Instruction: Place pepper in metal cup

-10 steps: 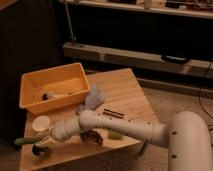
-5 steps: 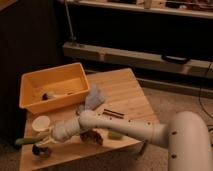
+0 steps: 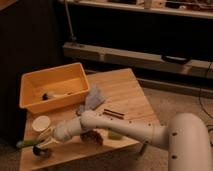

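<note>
Reaching across the wooden worktop (image 3: 125,95), the gripper (image 3: 45,141) hangs at the front-left corner, just above the metal cup (image 3: 39,151); its jaws are part open. Beside it, the pepper (image 3: 25,143) lies below the cream cup (image 3: 41,123).

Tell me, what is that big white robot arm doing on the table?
The white robot arm reaches across the wooden table to its front left corner. Its gripper is low there, right by the cream cup, with the small dark metal cup just below it. The dark-green pepper pokes out to the left of the gripper, so it looks ready to go into the metal cup but is not in it yet. A yellow bin sits behind.
</note>
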